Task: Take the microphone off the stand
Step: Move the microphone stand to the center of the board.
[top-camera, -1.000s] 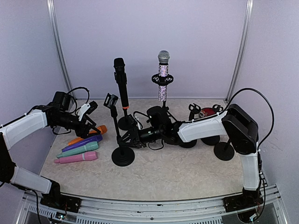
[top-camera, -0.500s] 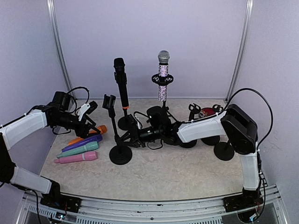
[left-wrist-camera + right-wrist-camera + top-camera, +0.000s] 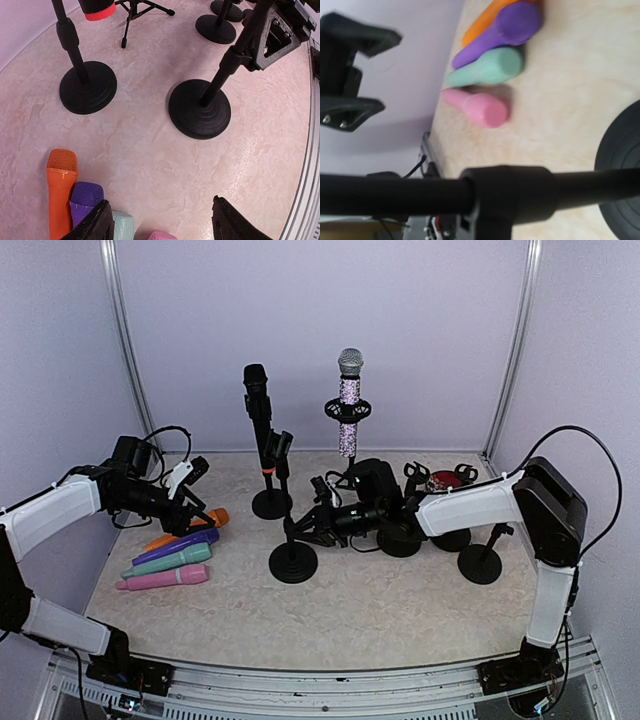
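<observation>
Your right gripper (image 3: 316, 523) is clamped on the pole of an empty clip stand (image 3: 293, 562). The black microphone (image 3: 258, 405) stands upright in its mic stand (image 3: 271, 504), just behind and left of that grip. Your left gripper (image 3: 162, 225), jaws parted and empty, hovers farther left.

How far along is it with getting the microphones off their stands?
Partly done, it seems: four colored microphones lie loose on the table at the left. In hand: the right jaws are clamped on the pole of an empty stand, while the left jaws hang open above the loose ones. Left to do: the black microphone and the glittery microphone are mounted upright at the back.
</observation>
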{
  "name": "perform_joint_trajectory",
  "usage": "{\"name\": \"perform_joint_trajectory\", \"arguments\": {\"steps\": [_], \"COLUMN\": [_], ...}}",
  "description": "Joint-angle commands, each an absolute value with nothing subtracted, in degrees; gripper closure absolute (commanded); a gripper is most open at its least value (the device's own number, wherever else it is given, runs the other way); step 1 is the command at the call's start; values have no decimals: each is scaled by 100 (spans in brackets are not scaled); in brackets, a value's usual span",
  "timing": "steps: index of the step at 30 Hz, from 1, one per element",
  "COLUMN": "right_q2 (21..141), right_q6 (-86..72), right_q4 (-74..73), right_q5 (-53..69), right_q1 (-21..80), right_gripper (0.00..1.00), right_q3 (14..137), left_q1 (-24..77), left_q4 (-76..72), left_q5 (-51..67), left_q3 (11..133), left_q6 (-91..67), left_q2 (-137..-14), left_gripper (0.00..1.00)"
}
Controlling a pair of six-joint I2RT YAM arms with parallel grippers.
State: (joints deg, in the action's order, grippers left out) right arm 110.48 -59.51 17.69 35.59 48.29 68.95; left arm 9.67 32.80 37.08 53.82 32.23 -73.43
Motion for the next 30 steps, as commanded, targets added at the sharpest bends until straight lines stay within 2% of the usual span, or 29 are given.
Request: {"name": "perform_joint_trajectory", "arguments": {"steps": [1, 13, 21, 30], "right_q2": [10513, 10566, 10392, 10576], "right_q6": [-5688, -5472, -4764, -3923], "right_q4": [1534, 1214, 349, -496], "right_q5": [3268, 2813, 1863, 1035], "right_q1": [4698, 4617, 4667, 5010], "right_gripper": [100, 100, 100, 100], "right_q3": [6745, 6151, 6288, 7018], "left_q1": [926, 1022, 1052, 1073], "left_q4": [3322, 3331, 3315, 3297], "left_q5": [3844, 3839, 3810, 3798], "left_q3": [5417, 5482, 5484, 5503], "left_q6": [3228, 3183, 3165, 3120], "left_q2": [-7331, -7417, -7504, -7585], "left_gripper": [35, 35, 35, 36]}}
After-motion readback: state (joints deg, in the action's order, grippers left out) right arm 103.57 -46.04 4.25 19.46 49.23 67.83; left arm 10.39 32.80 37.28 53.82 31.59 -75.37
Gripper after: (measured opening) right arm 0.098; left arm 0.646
